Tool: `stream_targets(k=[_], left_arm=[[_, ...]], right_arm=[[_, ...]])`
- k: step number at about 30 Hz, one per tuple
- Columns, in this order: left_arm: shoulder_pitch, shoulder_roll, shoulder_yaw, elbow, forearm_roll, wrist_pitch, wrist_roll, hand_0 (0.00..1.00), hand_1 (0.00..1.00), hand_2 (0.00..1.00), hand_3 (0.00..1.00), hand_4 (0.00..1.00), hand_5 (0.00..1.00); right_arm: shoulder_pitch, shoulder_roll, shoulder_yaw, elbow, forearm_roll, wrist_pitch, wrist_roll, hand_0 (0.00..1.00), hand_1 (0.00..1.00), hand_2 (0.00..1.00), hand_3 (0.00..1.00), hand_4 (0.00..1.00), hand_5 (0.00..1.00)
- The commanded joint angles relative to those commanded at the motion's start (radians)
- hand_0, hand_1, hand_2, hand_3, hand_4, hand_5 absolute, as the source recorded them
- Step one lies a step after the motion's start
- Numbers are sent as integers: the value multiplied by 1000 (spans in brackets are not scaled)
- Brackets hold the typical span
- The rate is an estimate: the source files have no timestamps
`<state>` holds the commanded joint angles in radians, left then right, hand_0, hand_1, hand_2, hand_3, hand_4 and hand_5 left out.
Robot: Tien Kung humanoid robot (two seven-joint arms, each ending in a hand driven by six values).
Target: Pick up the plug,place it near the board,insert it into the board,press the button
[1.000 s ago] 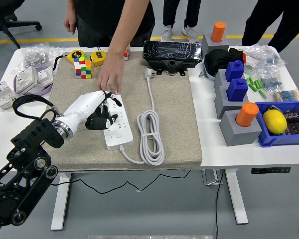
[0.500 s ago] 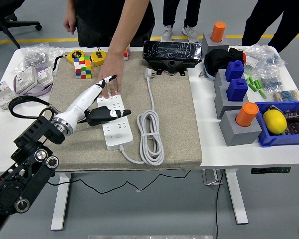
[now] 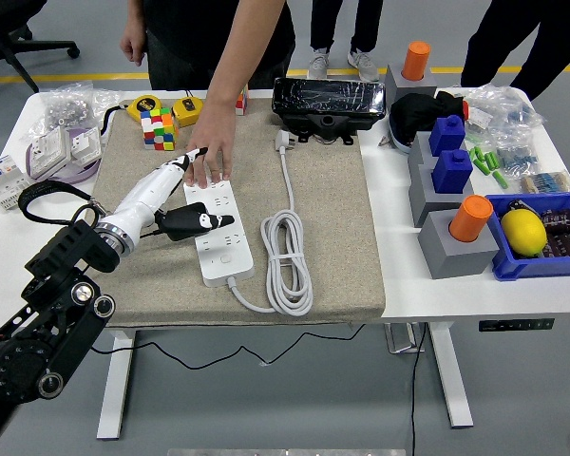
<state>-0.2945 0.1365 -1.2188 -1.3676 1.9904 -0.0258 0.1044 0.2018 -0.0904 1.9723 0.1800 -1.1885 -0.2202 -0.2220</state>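
Note:
The white power strip (image 3: 222,243) lies on the beige mat (image 3: 328,218), left of centre. Its white plug (image 3: 284,141) rests unplugged at the mat's far side, and the cable coils (image 3: 288,249) lie to the strip's right. My left hand (image 3: 195,195) hovers over the strip's left edge, open and holding nothing. Its long fingers (image 3: 176,171) stretch toward the far end, and the black thumb (image 3: 207,220) points across the sockets. A person's hand (image 3: 210,157) presses down on the strip's far end, touching my fingertips. The right arm is out of view.
A Rubik's cube (image 3: 157,127) and yellow tape measures (image 3: 188,106) sit at the mat's far left. A black box (image 3: 328,103) stands behind the plug. Grey and blue blocks with orange cylinders (image 3: 470,218) and a blue bin holding a lemon (image 3: 524,232) fill the right side.
My left hand went from curled over the strip to stretched out and open, drawing slightly left. The person's hand stayed on the strip's far end. The plug did not move.

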Motion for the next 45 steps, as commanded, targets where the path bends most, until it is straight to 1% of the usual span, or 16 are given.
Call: stream_targets(k=[1,2,7,8,9,13,14,19,20,22,25,26,31,37,38,45], left_arm=[[5,3,0,-21,0,8,-2,952,978,936,998,998,346],[9,5,0,-42,0,13,-3,488,568,525,998,998,160],[22,21,1,-145,12,-27,-14,488,568,525,998,998,160],[28,31,10,-174,18,-56,-2,281,211,327,936,886,44],[33,38,17,-199,26,-82,9,281,211,327,936,886,44],[50,66,56,-290,61,-222,87,281,211,327,936,886,44],[53,70,64,-300,62,-248,96,204,41,150,837,581,2],[61,79,101,-327,101,-359,162,204,41,150,837,581,2],[61,80,108,-327,113,-383,179,196,3,121,786,660,2],[60,82,116,-325,129,-414,201,196,3,121,786,660,2],[61,80,133,-308,198,-452,251,196,3,121,786,660,2],[62,79,137,-303,221,-453,259,196,2,119,786,634,2],[65,72,139,-280,263,-455,271,196,2,119,786,634,2],[69,72,150,-253,262,-462,276,197,2,118,788,621,2],[70,71,152,-249,262,-464,276,196,2,117,787,603,2],[74,63,156,-248,249,-454,273,194,2,117,785,600,2]], right_arm=[[0,0,-1,0,1,0,0,782,694,710,755,998,996],[0,0,-1,0,1,0,0,782,694,709,754,998,996],[3,-1,-3,0,4,0,2,782,694,709,754,998,996],[4,-1,-4,0,5,0,2,782,694,709,754,998,997],[5,-1,-4,0,4,0,2,782,694,709,754,998,997],[5,0,-2,0,6,2,3,782,694,709,754,998,997],[4,0,-3,0,7,3,4,782,694,710,755,998,997],[3,0,-1,0,7,4,4,782,694,710,755,998,997],[4,0,0,0,6,3,4,782,694,710,755,998,998],[5,0,0,0,7,3,5,782,694,710,755,998,998],[7,-1,-1,0,7,2,7,782,694,710,755,998,998],[7,-1,-2,0,7,2,8,782,694,709,755,998,997],[4,1,1,0,6,5,8,782,694,709,755,998,997],[3,0,3,0,5,6,7,783,693,710,755,998,996],[3,0,3,0,5,6,8,783,693,709,755,998,997],[4,-2,3,0,5,5,8,782,693,709,754,998,996]])
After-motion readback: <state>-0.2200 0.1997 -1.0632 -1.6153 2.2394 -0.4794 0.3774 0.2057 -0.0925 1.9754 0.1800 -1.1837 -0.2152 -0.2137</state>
